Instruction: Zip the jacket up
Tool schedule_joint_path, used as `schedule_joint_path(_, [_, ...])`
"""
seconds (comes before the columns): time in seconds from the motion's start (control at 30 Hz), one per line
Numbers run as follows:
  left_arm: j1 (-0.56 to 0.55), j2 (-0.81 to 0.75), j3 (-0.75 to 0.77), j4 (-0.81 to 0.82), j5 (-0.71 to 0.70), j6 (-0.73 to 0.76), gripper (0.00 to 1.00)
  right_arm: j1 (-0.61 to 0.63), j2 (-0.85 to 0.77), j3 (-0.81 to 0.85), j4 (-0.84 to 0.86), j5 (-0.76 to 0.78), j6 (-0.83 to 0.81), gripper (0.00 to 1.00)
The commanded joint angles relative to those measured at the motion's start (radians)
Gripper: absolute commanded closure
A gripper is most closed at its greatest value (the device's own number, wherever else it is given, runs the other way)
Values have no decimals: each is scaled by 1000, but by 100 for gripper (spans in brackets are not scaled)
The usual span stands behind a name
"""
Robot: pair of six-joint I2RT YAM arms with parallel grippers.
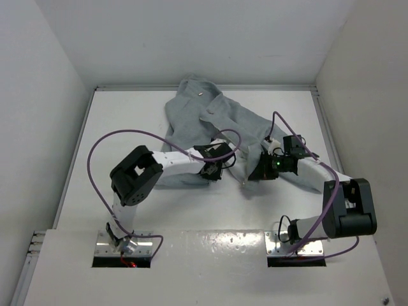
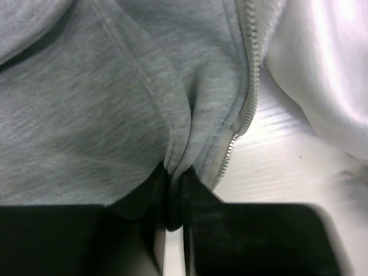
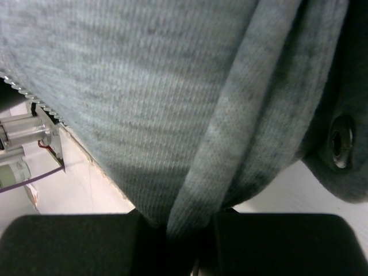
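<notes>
The light grey fleece jacket (image 1: 204,121) lies crumpled on the white table, its collar toward the far wall. My left gripper (image 1: 213,171) is shut on a fold of the jacket's bottom hem (image 2: 172,144), right beside the open white zipper teeth (image 2: 244,115). My right gripper (image 1: 260,171) is shut on a fold of the other front panel (image 3: 218,144) at its lower edge. A metal snap (image 3: 341,140) shows on the fabric to the right of that grip. The zipper teeth also show in the right wrist view (image 3: 23,92). No zipper slider is visible.
White walls enclose the table on the left, far and right sides. Purple cables (image 1: 127,135) loop above both arms. The table's bare surface (image 1: 210,204) lies between the jacket and the arm bases.
</notes>
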Motion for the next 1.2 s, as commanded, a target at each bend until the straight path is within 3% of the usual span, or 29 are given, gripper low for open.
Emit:
schedule_joint_path(0.0, [28,115,-75,-15,113,27,95,-6,2,18,41,-4,6,100])
schedule_joint_path(0.17, [37,-75,-164,121,155,113,100,5,-3,-3,147,-153,58,100])
schedule_joint_path(0.2, [38,-191,-199,167,174,137,100,17,-1,-11,169,-169,71,100])
schedule_joint_path(0.27, [53,-366,-308,349,233,163,100,50,-4,-32,306,-254,237,100])
schedule_joint_path(0.43, [62,-597,-459,528,283,207,100,146,20,-42,607,-314,426,100])
schedule_joint_path(0.77, [80,-752,-520,597,228,162,100,209,59,-69,972,-381,655,100])
schedule_joint_path(0.93, [137,-798,-539,640,313,132,100,209,51,-100,1090,-416,683,100])
schedule_joint_path(1.07, [200,-833,-548,677,415,122,100,210,22,-123,1128,-464,632,100])
schedule_joint_path(1.17, [222,-846,-559,671,442,133,100,206,17,-101,1053,-496,535,100])
